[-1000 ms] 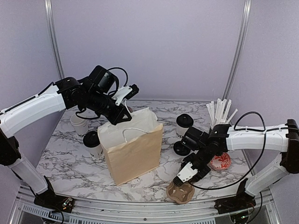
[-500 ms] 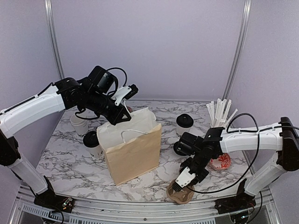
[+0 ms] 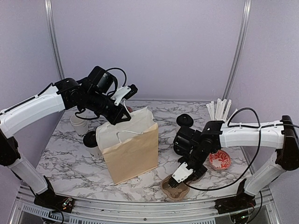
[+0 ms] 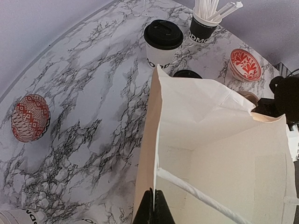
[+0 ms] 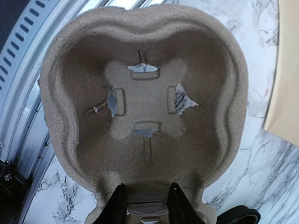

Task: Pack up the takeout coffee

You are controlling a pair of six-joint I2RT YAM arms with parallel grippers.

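Down at the near edge: right gripper (image 3: 175, 181), jaws set narrow, straddling the middle bridge of the pulp carrier (image 5: 145, 102). Squeezing it or merely flanking it? Squeezing it. Over on the other side, left gripper (image 4: 154, 207) pinched tight on the rim of the paper bag (image 3: 133, 154), bag upright mid-table, mouth propped open.

Now the coffee. Lidded cup (image 3: 185, 122) upright behind the right gripper, toward the back of the table, long axis vertical, black lid on top. Well apart from the carrier, with the right arm's own forearm lying between. Right arm plainly the nearer of the 2; left arm tied up with the bag and across it from this cup. Looks like a reach back, away from the base, to get at that cup, or a carrier brought up to meet it.

Harder to make out: another black lid (image 4: 187, 73) peeping past the bag's far edge in the left wrist view, loose and flat on the table, and lost behind the right wrist from above. 2 more on the bag's left: 1 dark lid (image 3: 90, 138) tucked against the bag, body mostly hidden; 1 white cup (image 3: 78, 124) half behind the left arm, no lid visible. Lettering too small to read from above. No cup inside the bag, going by the left wrist view.
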